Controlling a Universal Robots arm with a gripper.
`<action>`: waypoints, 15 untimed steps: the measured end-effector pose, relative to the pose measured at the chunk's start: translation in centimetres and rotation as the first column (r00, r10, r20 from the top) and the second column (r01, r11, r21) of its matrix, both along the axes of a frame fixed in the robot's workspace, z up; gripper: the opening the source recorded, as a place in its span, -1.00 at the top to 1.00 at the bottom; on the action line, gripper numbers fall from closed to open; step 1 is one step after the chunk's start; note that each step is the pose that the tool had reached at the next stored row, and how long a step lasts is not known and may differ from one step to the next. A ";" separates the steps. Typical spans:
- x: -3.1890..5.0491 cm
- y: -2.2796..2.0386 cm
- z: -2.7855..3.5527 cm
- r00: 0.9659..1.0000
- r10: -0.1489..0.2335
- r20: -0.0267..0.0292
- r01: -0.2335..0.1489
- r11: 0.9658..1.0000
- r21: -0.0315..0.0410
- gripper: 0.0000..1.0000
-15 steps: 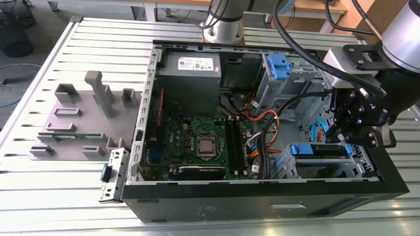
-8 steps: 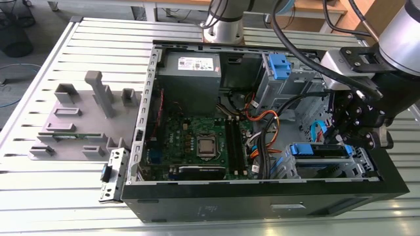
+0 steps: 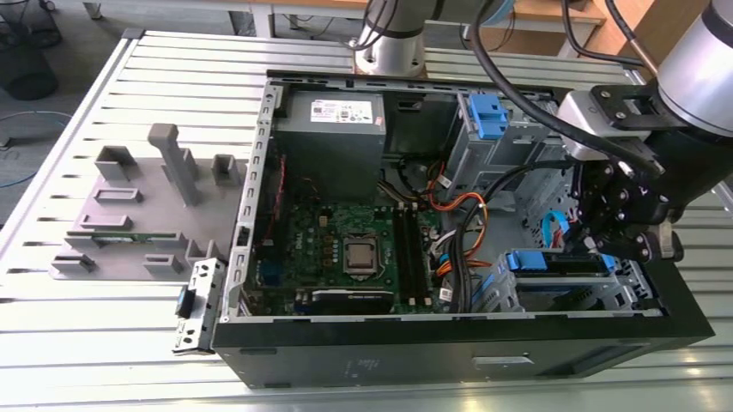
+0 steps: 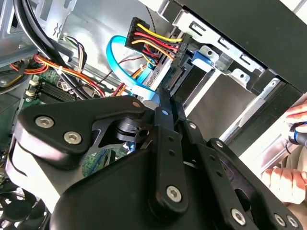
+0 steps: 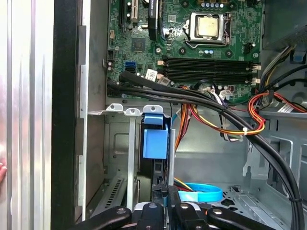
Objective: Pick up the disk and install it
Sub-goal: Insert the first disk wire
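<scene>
The disk (image 5: 154, 167) stands on edge in the drive cage (image 5: 129, 143) of the open computer case (image 3: 458, 343), its blue rail end and tab facing up out of the slot. In the exterior view the disk (image 3: 555, 262) sits in the cage at the case's front corner, on the exterior view's right, beside the motherboard (image 3: 355, 249).

The gripper (image 5: 163, 211) is right above the disk — its black fingers (image 5: 148, 213) are drawn narrow and close together over the disk's top edge, though whether they actually clamp it I cannot tell. In the exterior view the gripper (image 3: 624, 245) hangs down inside the case over the cage.

In the second wrist view a cable plug with red, yellow and black wires (image 4: 153, 40) sits just beyond the fingers (image 4: 168, 124), with a blue flat cable (image 4: 120, 62) looped beside it.

Farther from the cage, the grey power supply (image 3: 332, 120) fills the case's far corner — behind the motherboard. A person's hand (image 4: 288, 177) shows outside the case wall.
</scene>
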State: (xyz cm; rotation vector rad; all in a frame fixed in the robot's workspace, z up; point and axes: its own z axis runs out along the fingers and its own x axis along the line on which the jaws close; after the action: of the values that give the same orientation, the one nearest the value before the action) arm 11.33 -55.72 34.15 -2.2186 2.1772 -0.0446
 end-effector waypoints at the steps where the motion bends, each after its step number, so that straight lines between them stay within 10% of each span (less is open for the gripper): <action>1: -0.02 0.00 0.00 1.000 0.000 0.000 0.000 1.000 0.000 0.68; 15: -0.08 -0.14 -0.35 1.000 0.001 0.000 -0.001 1.000 0.000 0.68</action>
State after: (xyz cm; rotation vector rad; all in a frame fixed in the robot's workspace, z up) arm 11.25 -55.86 33.80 -2.2191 2.1765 -0.0446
